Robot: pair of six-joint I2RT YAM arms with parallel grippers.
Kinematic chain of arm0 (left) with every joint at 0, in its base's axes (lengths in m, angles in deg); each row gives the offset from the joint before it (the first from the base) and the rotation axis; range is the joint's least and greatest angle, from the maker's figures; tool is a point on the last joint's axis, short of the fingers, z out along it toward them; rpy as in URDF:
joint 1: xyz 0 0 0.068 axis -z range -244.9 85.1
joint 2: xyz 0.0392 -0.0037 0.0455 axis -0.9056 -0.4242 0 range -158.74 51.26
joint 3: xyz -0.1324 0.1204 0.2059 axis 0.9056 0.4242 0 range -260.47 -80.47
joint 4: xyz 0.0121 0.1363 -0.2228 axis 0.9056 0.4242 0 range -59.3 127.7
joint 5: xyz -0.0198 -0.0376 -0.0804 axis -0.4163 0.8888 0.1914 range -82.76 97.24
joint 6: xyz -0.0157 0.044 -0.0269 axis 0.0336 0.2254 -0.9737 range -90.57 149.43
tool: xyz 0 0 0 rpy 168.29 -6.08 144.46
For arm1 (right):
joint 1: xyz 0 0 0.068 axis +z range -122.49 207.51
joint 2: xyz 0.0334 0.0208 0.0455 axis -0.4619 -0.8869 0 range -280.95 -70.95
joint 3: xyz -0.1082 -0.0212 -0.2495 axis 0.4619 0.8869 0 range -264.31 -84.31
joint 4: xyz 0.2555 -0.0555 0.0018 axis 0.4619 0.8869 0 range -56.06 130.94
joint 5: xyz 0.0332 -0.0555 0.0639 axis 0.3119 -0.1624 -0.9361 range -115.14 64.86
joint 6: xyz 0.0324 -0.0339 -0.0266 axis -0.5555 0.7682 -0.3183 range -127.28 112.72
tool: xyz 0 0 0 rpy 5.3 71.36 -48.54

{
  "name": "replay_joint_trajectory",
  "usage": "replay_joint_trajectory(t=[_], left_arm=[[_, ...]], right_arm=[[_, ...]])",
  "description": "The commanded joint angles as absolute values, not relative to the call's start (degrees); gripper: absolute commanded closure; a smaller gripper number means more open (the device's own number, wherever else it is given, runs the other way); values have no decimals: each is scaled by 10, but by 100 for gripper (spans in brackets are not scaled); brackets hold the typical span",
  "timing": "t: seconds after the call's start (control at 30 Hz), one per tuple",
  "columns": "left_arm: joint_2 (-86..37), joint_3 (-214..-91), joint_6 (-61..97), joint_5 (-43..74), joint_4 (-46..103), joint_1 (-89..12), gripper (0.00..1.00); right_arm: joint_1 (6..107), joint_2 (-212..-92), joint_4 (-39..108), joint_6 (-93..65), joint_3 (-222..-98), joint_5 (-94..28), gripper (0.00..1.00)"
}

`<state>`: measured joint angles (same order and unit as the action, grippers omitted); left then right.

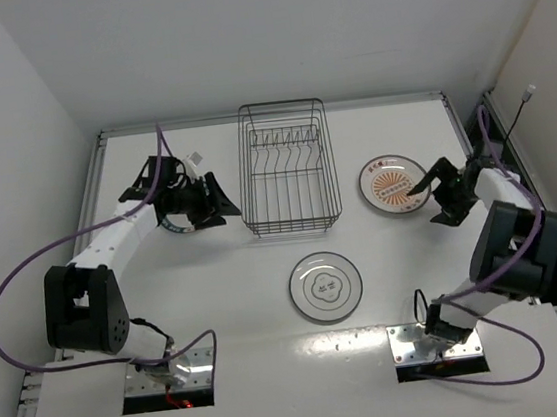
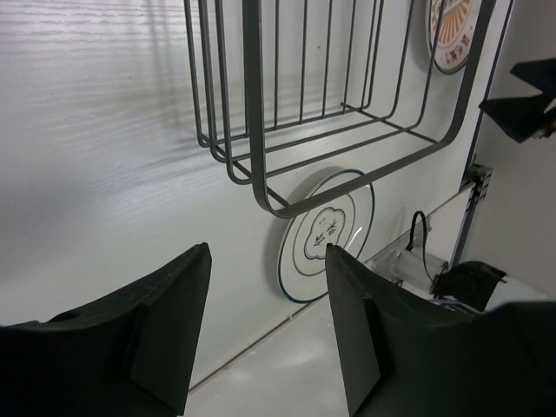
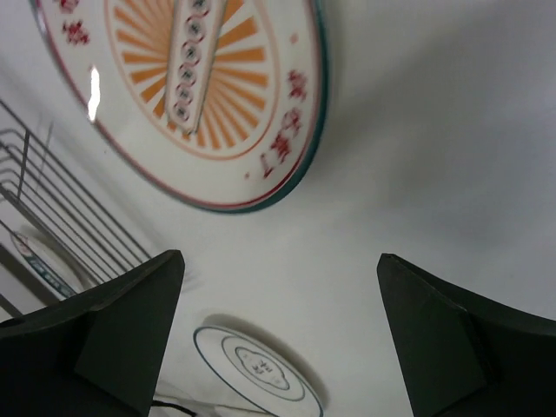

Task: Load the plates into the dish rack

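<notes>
The dark wire dish rack stands at the back middle with no plates in it; its corner fills the left wrist view. The orange radial plate lies flat to its right and shows in the right wrist view. The flower-outline plate lies flat in front of the rack and shows in both wrist views. The teal-rimmed plate is mostly hidden under my left arm. My left gripper is open and empty beside the rack's left side. My right gripper is open and empty at the orange plate's right edge.
White walls close in the table on the left, back and right. A raised rail runs along the back edge. Purple cables loop from both arms. The arm base mounts sit at the near edge.
</notes>
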<state>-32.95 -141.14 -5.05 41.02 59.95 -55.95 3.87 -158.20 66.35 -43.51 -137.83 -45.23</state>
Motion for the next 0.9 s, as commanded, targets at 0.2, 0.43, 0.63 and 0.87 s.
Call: replay_joint_trajectory(t=[0.2, 0.43, 0.63, 0.87], left_arm=[[-314, -1409, -11, 413, 605, -551, 48], [-331, -1409, -11, 413, 610, -576, 48], [-343, -1409, -16, 413, 616, -588, 48], [-359, -1428, -16, 397, 629, -599, 48]], right_arm=[[-28, -1776, 590, -392, -1449, -570, 14], [-17, -1867, 590, -392, -1535, -591, 42], [-11, -1901, 607, -404, -1594, -591, 79], [-11, -1844, 646, -362, -1599, -551, 100]])
